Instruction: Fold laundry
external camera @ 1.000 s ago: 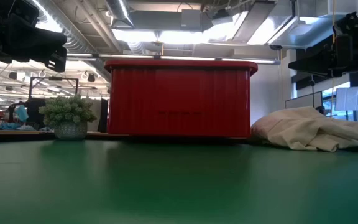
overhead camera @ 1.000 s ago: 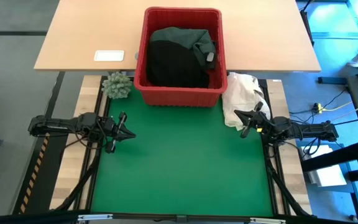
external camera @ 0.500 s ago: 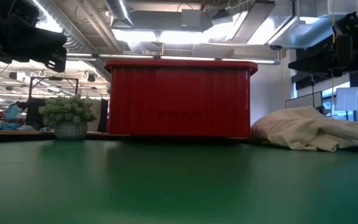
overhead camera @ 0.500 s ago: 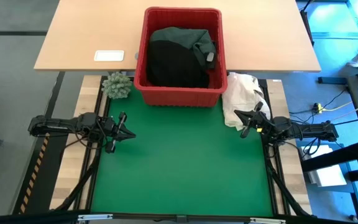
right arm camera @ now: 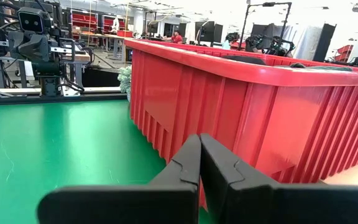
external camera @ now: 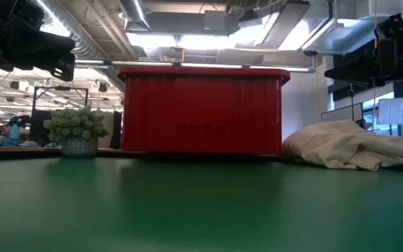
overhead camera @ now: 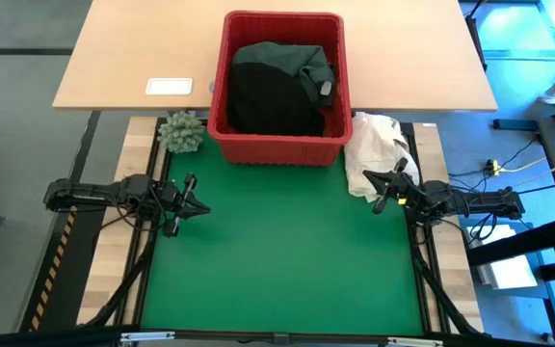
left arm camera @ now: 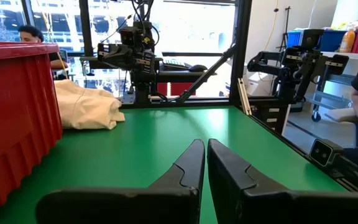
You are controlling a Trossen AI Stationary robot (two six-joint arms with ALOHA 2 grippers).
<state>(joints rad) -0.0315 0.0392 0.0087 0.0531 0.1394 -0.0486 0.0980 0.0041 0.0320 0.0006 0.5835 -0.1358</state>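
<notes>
With my left gripper (overhead camera: 193,201) and right gripper (overhead camera: 385,190) both closed on nothing at the green mat's (overhead camera: 277,251) sides, the laundry (overhead camera: 276,85) heaped in the red basket (overhead camera: 279,146) looks soft, limp and light, best pinched at a raised fold.

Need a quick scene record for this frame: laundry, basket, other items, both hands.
laundry: dark garments piled inside red basket, none on the green mat
cream cloth heap: right of basket
potted plant: left of basket
left hand: shut, empty, over mat's left edge
right hand: shut, empty, beside cream heap
</notes>
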